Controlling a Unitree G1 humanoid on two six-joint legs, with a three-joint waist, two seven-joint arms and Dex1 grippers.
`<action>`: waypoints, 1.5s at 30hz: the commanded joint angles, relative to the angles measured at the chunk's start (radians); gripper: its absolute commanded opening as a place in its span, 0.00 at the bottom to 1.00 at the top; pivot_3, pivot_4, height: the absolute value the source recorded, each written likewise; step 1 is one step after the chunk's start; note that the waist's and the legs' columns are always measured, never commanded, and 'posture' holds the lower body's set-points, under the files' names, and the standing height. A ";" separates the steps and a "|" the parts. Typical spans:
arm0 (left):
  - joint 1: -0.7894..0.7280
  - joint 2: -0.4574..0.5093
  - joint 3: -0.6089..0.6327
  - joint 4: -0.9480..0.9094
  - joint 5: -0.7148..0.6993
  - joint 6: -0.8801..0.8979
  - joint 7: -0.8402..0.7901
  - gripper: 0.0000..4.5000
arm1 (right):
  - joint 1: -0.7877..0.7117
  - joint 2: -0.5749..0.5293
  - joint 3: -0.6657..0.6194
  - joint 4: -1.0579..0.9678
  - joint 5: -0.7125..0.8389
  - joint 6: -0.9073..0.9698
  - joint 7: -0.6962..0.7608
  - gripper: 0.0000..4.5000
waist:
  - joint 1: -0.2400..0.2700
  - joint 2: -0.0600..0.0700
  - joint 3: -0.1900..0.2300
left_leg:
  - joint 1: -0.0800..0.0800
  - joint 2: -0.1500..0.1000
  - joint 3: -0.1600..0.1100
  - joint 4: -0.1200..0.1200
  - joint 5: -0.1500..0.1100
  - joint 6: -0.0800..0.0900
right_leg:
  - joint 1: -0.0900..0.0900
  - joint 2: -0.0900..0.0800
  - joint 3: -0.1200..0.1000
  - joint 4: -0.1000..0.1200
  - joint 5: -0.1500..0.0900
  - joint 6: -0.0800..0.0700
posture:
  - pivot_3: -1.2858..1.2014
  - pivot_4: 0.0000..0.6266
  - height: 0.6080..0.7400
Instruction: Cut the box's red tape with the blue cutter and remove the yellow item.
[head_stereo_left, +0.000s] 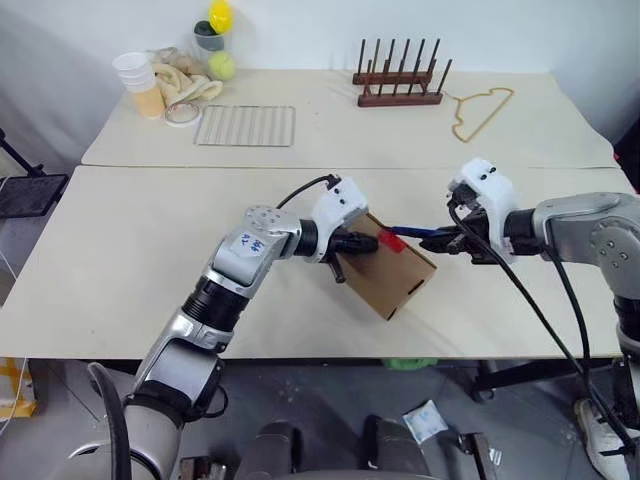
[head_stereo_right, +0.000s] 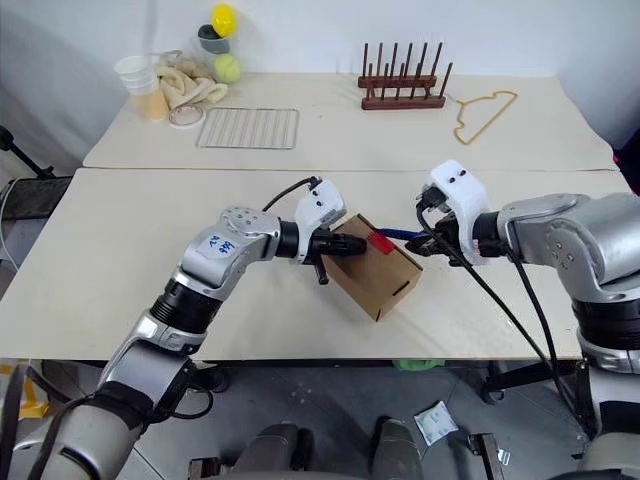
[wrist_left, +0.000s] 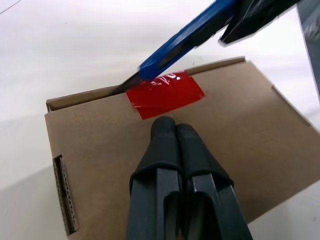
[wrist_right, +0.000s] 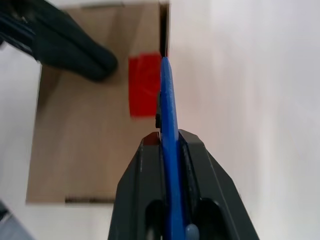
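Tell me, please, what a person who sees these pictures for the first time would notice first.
First, the middle of the near table: the box with the red tape across its lid edge, and the blue cutter, clamped in the right gripper, with its tip at the tape. The shut left gripper presses on the lid just beside the tape.

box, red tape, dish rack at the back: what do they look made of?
Box: corrugated cardboard, matte brown; fluting shows at a cut edge. Red tape: likely plastic film, glossy with wrinkled highlights. Rack: seemingly dark-stained wood, with upright pegs.
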 joint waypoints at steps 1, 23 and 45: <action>0.022 0.015 -0.039 0.041 0.044 0.028 0.010 0.00 | -0.032 -0.014 -0.010 -0.020 0.020 0.088 0.010 0.01 | 0.000 0.000 0.000 | 0.000 0.000 0.000 0.000 0.000 0.000 | 0.000 0.000 0.000 0.000 0.000 0.000 | 0.52 0.24 1.00; 0.042 0.014 -0.036 0.041 0.030 0.032 0.014 0.00 | 0.082 -0.231 -0.107 -0.095 0.293 0.098 -0.038 0.01 | 0.002 0.000 -0.001 | 0.001 0.000 0.000 0.001 0.000 0.000 | 0.001 0.000 0.001 0.001 0.000 0.000 | 0.52 0.24 1.00; 0.070 0.195 0.234 0.002 -0.158 -0.286 -0.277 0.00 | 0.461 -0.114 -0.299 0.399 -0.142 -0.789 0.205 0.01 | 0.000 0.001 0.000 | 0.001 0.000 0.005 0.000 0.000 0.000 | -0.001 0.000 0.002 0.000 0.000 0.000 | 0.52 0.24 1.00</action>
